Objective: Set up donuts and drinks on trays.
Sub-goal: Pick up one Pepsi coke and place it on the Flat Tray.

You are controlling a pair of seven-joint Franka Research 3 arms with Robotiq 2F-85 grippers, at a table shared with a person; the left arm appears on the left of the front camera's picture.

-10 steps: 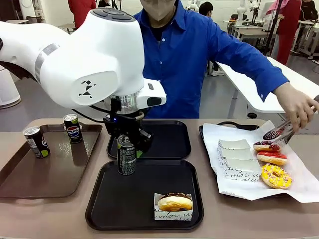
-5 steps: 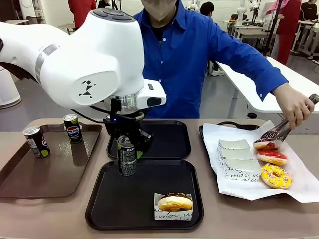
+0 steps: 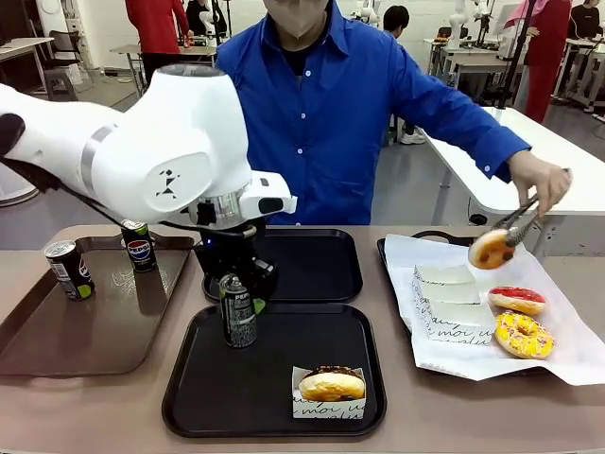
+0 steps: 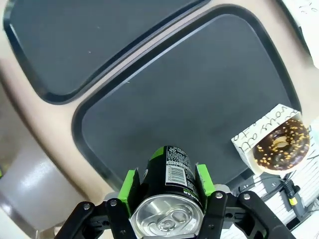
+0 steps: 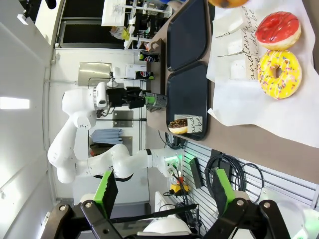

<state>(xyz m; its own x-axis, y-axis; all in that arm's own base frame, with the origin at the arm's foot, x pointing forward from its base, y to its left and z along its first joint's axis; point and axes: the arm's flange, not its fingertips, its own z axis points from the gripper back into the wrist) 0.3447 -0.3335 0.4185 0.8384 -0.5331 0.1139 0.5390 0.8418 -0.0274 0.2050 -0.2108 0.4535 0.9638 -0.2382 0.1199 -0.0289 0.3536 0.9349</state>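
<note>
Your left jaws are clenched on the slim dark drink can with green marks and a silver top (image 4: 169, 194), green pads (image 4: 130, 186) against its sides. The can is upright over the rear left of the near black square plastic tray (image 3: 189, 402), its base on or just above the tray floor; I cannot tell which. To finish this placement well, you would likely lower it straight with the wrist level, release only once the base sits flat, then rise vertically so no pad tips the narrow can. Keep it off the raised rim and well apart from the chocolate-topped ring donut in its white paper sleeve (image 3: 332, 383) at the tray's front right. The matching black tray just behind (image 3: 321, 270) will, I judge, want its own drink. Your right jaws are spread wide, gripping nothing. Across the table (image 3: 113, 416), the person's hand (image 3: 539, 180) lifts a golden glazed donut (image 3: 492, 249) in metal tongs (image 3: 518, 218). As for lettering, the sleeve's script begins "mo", the rest unclear. A can with a round blue-red-white logo (image 3: 139, 244) stands on the long brown tray (image 3: 38, 350). The held can's barcode print is too fine to read.
</note>
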